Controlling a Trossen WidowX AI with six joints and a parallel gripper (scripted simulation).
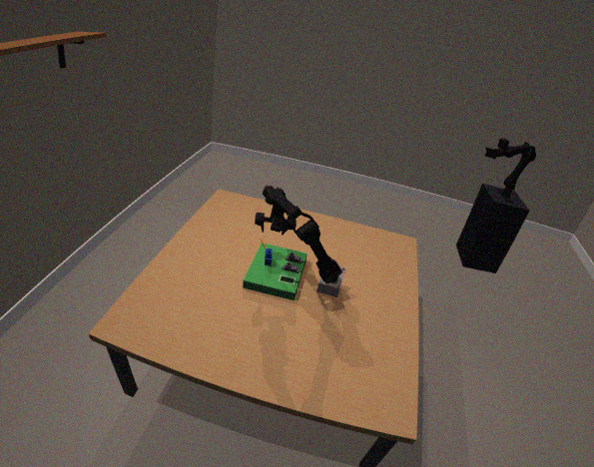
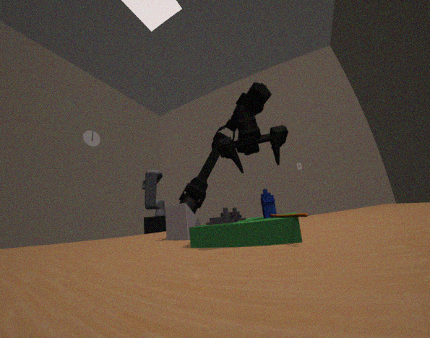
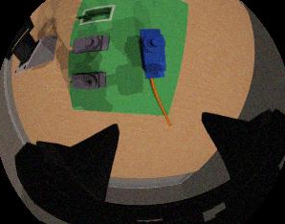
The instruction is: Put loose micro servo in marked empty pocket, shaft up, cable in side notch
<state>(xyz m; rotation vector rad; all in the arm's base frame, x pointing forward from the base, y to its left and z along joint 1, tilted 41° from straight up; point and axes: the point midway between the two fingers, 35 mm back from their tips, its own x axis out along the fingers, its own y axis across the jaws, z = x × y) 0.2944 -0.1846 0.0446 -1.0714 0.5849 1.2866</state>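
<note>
On the wooden table (image 1: 196, 311) your gripper (image 2: 257, 162) hung with its fingers spread wide and nothing between them, above the green deck (image 3: 179, 20), where the blue servo (image 3: 153, 53) stood upright near the edge, its orange cable (image 3: 161, 100) trailing toward 5 o'clock in the wrist view.

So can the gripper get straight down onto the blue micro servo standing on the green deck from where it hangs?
Probably yes. The gripper hangs open and empty above the blue micro servo, with nothing between them. The grey seated servos sit off to one side on the green deck, apart from it.
</note>
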